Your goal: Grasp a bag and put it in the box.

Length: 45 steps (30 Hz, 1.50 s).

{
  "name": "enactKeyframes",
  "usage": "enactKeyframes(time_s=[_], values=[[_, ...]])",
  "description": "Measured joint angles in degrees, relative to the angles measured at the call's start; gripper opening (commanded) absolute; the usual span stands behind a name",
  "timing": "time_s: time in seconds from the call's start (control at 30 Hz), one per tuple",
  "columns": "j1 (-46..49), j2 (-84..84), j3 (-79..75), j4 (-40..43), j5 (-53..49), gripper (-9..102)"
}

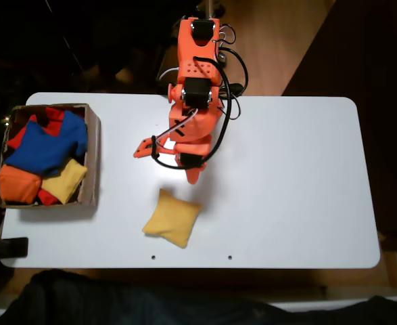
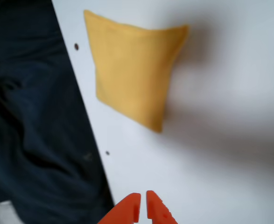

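Lying flat on the white tabletop, the mustard-yellow square cloth beanbag sits well right of the brown cardboard box, near the table's front edge. We see blue, orange, red and yellow bags filling that box. The orange gripper, fingertips nearly together and empty, hovers beside the beanbag; bare table surrounds it.

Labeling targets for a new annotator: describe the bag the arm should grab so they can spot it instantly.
On the white table, look near the front edge, just below the orange arm's gripper in the fixed view. The bag is a flat, square, mustard-yellow cushion lying alone on bare tabletop. Unlike the other bags, yellow one included, it is outside the cardboard box at the left.
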Motion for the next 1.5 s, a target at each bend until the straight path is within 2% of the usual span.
enactKeyframes(time_s=[0.17,0.77,0.87,0.93,0.97,1.1,1.27,1.33,1.5], values=[[1.8,-7.3,-3.9,0.0,-3.1,1],[6.9,-27.3,-14.1,0.1,-4.0,1],[7.4,-30.1,-15.3,0.1,-4.4,15],[7.6,-32.0,-16.1,0.1,-4.3,19],[7.6,-32.8,-16.4,0.1,-4.0,26],[8.1,-35.5,-18.3,0.1,-3.3,31],[8.5,-38.7,-20.4,1.0,-3.2,44],[8.8,-40.0,-21.1,1.4,-3.0,52],[8.8,-42.9,-22.3,2.6,-3.0,61]])
